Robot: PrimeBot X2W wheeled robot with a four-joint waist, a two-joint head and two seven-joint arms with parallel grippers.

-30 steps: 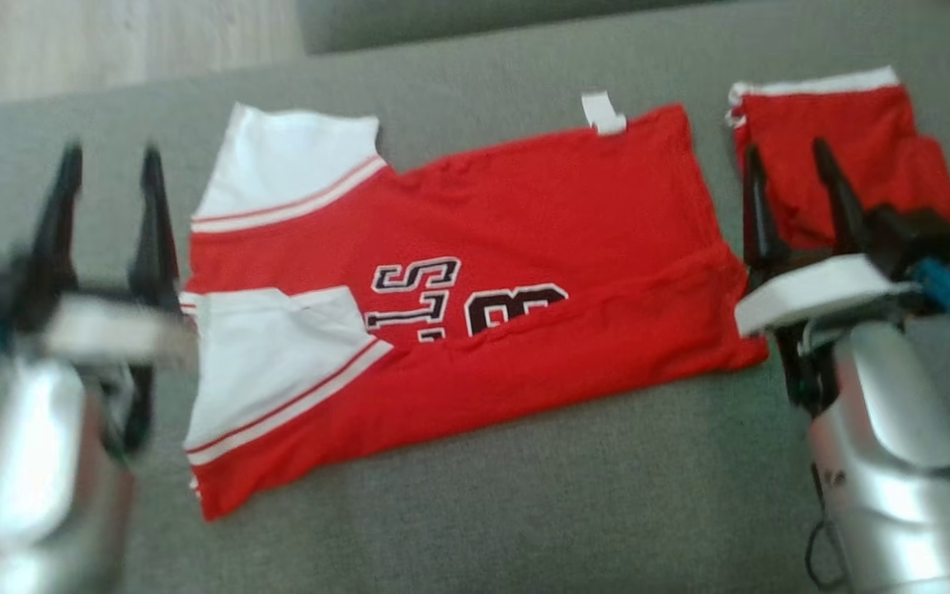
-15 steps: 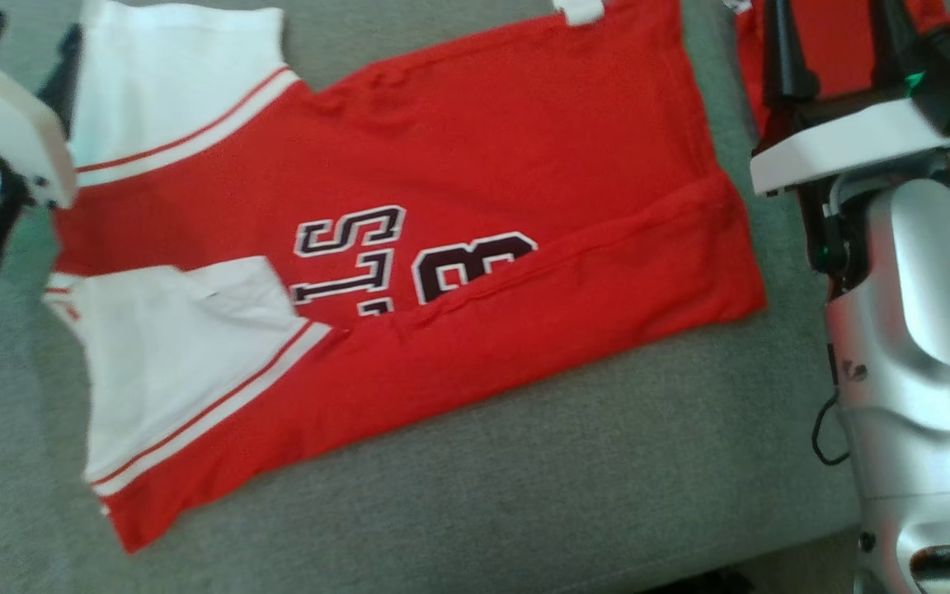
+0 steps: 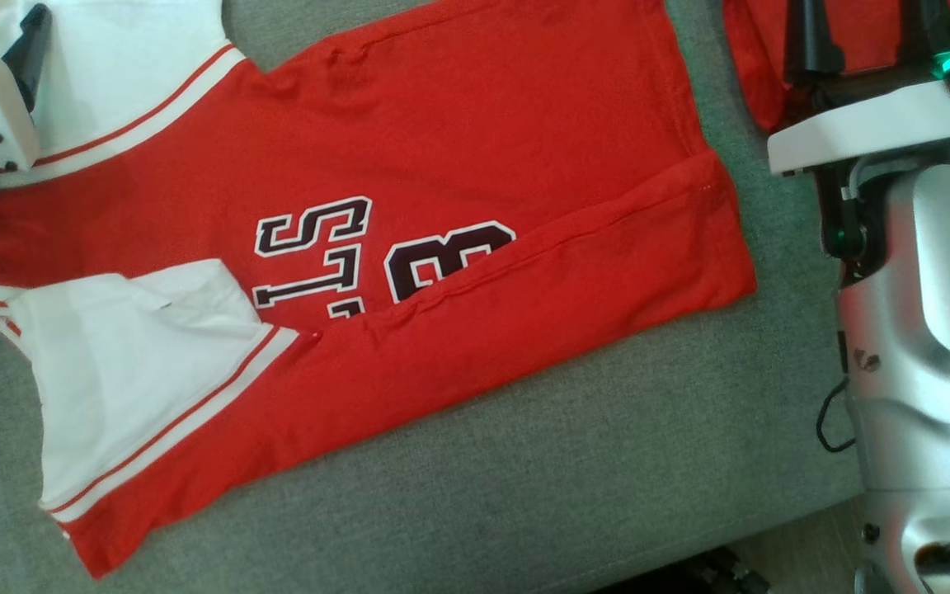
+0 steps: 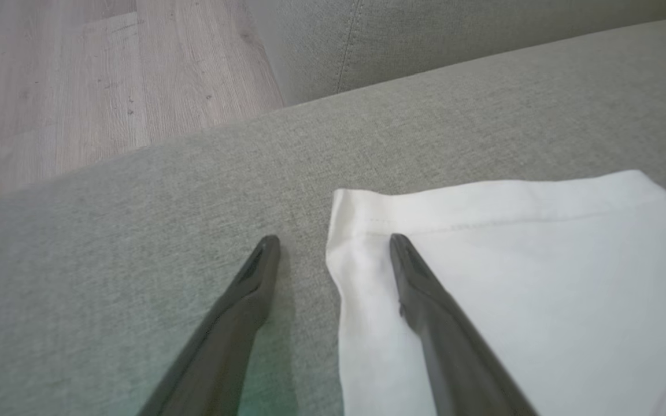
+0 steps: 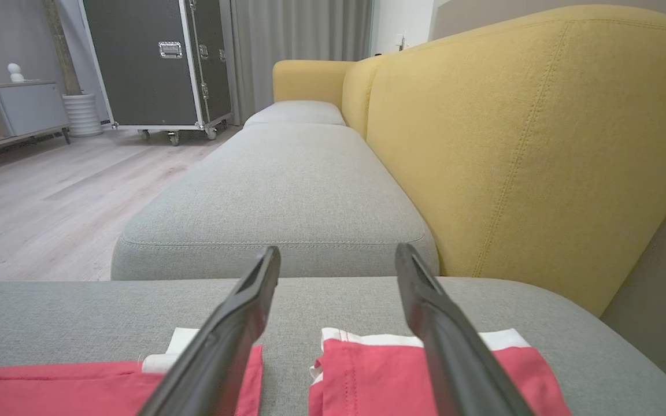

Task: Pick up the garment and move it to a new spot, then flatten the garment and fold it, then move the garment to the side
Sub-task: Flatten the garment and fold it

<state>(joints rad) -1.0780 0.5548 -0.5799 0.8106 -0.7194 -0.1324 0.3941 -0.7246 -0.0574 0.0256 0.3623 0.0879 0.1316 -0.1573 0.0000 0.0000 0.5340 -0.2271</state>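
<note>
The red short-sleeved jersey with white sleeves and dark lettering (image 3: 458, 148) lies flat on the grey fabric sofa seat (image 3: 574, 470). Its near long edge is folded up over the lettering. Its long axis runs left to right, slanted so the left end sits nearer. The shoulders and sleeves point left and the hem points right.

The left tool (image 4: 333, 242) is spread wide and grasps nothing. It straddles the outer hem of the far white sleeve (image 4: 541, 260), one finger over the cloth and the other over bare seat. Closing there would probably catch only a thin edge, or sofa fabric, and lifting could drag the fold open.

The right tool (image 5: 339, 251) is also released and empty. It hangs over a second, smaller folded red cloth with white trim (image 5: 425, 370), just right of the jersey's hem. Descending there risks taking the wrong piece.
</note>
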